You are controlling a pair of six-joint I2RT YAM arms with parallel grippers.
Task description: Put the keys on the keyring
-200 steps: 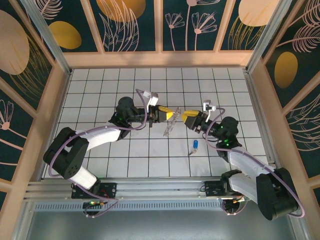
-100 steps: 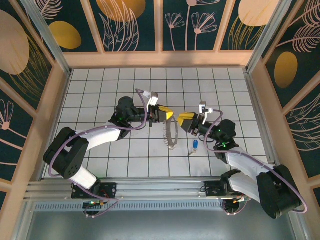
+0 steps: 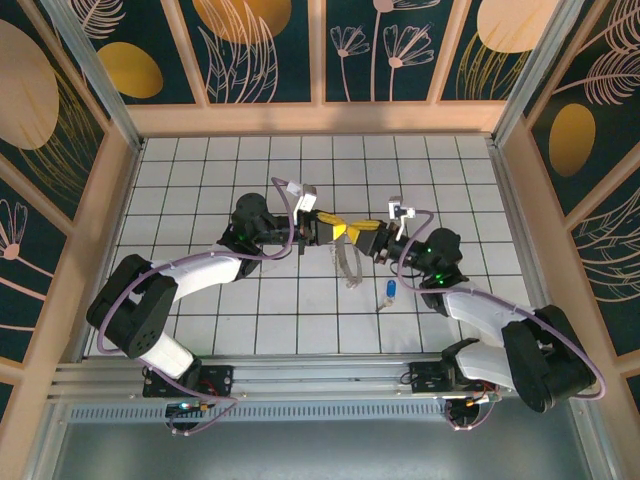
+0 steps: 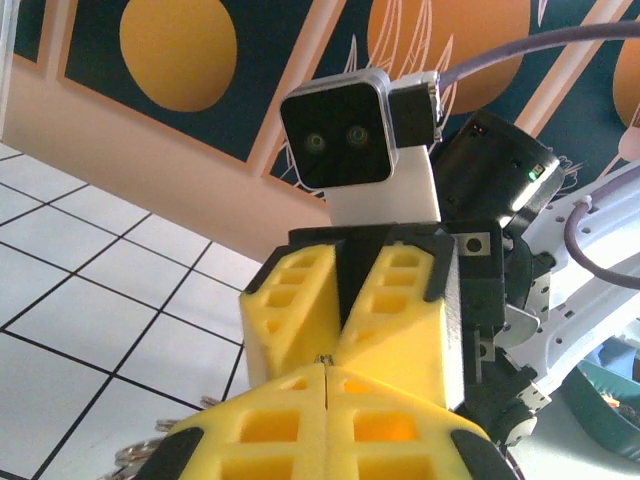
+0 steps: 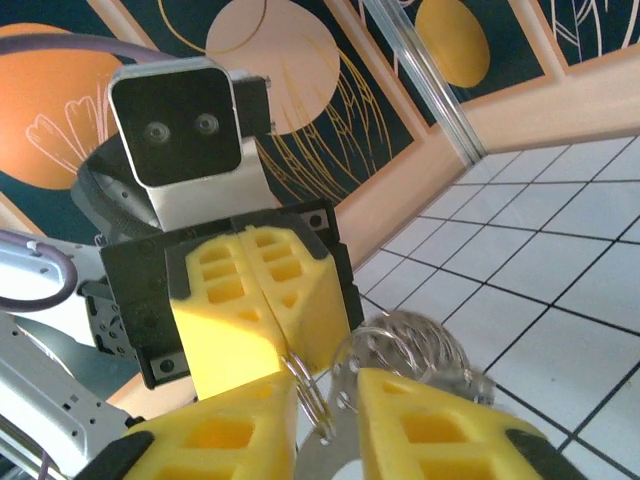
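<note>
L claw (image 3: pixel 342 229) shut, R claw (image 3: pixel 360 237) part-open; arms reach inward, tips facing.

Keyring (image 3: pixel 347 262) hangs mid-table (image 3: pixel 200 170) btwn L gripper (image 3: pixel 335 228) & R gripper (image 3: pixel 360 235). Key (image 3: pixel 389 291) lies on table, right of ring, nearer the bases.

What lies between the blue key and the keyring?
In the top view, only bare white floor tiles lie between the blue key and the keyring.

Right wrist view: keyring (image 5: pixel 408 348) blurred, lower arc hidden behind right gripper (image 5: pixel 327 392) fingers; from above, its strung pieces too small to separate; blue key (image 3: pixel 389 291) blade barely resolved.
</note>
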